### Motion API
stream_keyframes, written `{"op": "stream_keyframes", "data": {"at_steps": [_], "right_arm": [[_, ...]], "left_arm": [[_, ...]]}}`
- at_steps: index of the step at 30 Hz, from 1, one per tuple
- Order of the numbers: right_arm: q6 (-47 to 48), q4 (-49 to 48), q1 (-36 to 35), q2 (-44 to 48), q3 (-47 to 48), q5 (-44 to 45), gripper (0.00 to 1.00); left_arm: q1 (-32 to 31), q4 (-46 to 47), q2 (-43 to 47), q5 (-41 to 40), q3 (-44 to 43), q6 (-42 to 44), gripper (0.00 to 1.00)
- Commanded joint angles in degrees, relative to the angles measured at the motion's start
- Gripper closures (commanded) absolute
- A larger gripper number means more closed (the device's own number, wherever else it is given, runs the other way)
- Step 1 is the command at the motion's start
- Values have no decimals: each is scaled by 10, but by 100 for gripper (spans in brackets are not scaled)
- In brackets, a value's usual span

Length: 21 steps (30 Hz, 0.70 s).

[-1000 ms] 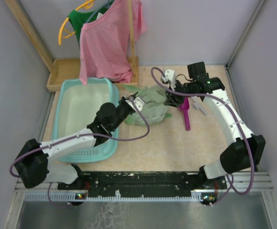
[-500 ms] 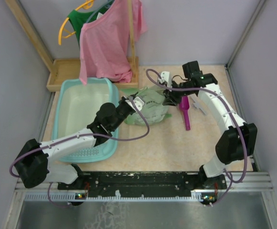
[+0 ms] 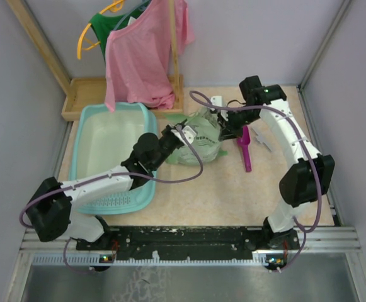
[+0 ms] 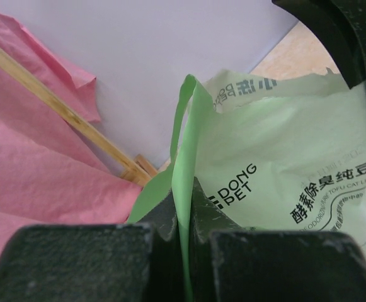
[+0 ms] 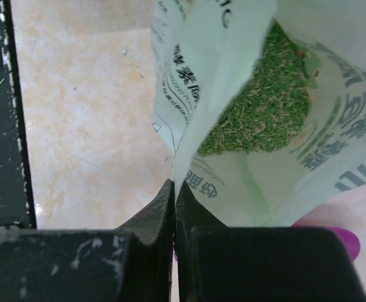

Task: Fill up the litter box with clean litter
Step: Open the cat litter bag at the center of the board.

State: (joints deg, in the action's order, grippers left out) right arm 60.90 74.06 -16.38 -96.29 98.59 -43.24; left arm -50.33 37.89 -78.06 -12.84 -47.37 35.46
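Right wrist: right gripper, left gripper pinched shut on limp pale-green printed plastic bag rims; loose green litter granules just ahead, likely heavy, shifting.

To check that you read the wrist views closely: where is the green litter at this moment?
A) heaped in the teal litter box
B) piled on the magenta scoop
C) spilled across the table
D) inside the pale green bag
D: the right wrist view shows the clean litter lying inside the bag, whose edge the right gripper pinches, while the litter box shows only its bare whitish base.
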Motion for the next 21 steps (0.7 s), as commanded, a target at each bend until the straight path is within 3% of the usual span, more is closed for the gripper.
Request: {"op": "stream_keyframes", "data": {"at_steps": [1, 9, 12, 19, 21], "right_arm": [[54, 118, -3, 53, -31, -13, 100], [36, 114, -4, 101, -39, -31, 100], [-1, 68, -4, 133, -67, -22, 100], [-123, -67, -4, 186, -127, 11, 99], [-195, -139, -3, 203, -138, 52, 80]], "left_arm": [[0, 148, -12, -8, -65, 27, 100], [0, 193, -41, -20, -77, 64, 100], [2, 240, -45, -39, -71, 100, 100], [5, 285, 0, -30, -30, 80, 100], [0, 283, 21, -29, -10, 66, 100]]}}
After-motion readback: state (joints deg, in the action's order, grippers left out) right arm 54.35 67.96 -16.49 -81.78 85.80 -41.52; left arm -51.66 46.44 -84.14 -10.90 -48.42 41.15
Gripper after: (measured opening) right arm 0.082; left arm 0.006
